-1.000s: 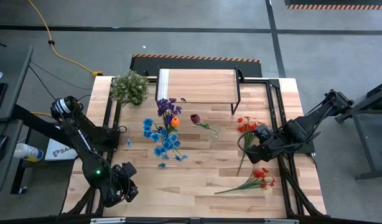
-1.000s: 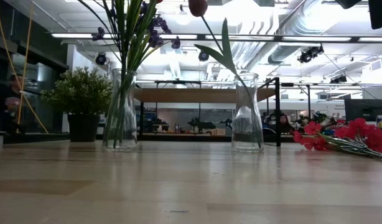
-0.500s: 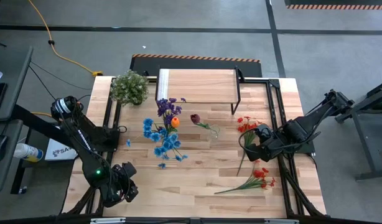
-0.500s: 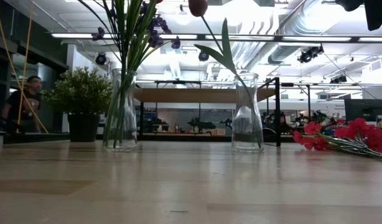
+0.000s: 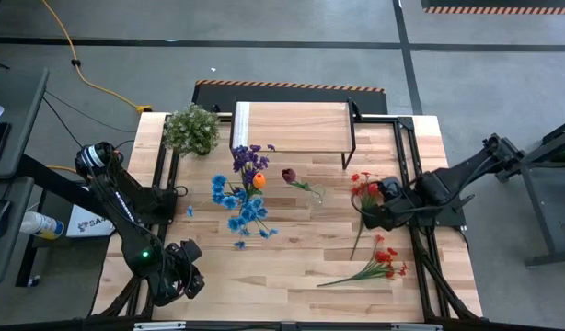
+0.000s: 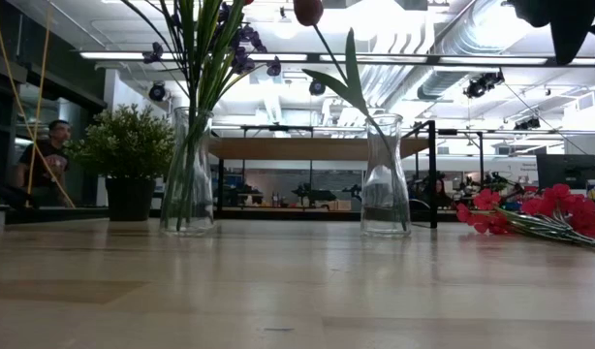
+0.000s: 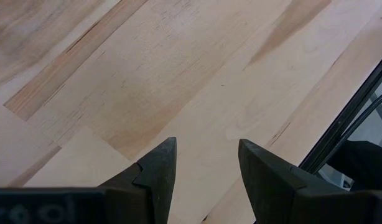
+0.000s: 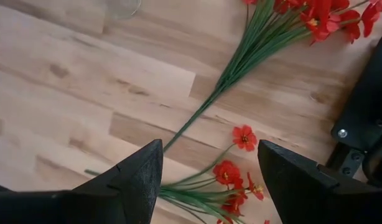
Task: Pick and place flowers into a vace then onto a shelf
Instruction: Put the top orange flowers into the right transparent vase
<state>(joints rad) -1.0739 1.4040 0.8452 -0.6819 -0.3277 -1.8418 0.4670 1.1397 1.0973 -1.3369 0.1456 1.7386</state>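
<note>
flowers (image 5: 242, 198): blue, purple, orange, maroon, red | shelf (image 5: 292, 127): light wood, black legs

Wood-plank tabletop (image 5: 292, 267) carries everything. Shelf (image 5: 292, 127) stands at the far edge, top bare. Potted plant (image 5: 191, 130) just left of the shelf. Two clear vases stand in front of the shelf: left vase (image 6: 188, 173) holds blue, purple and orange flowers (image 5: 243, 193), right vase (image 6: 386, 176) holds one maroon flower (image 5: 289, 175). Two red flower bunches lie flat on the right side: one (image 5: 367, 188) farther back, one (image 5: 379, 262) near the front edge.
</note>
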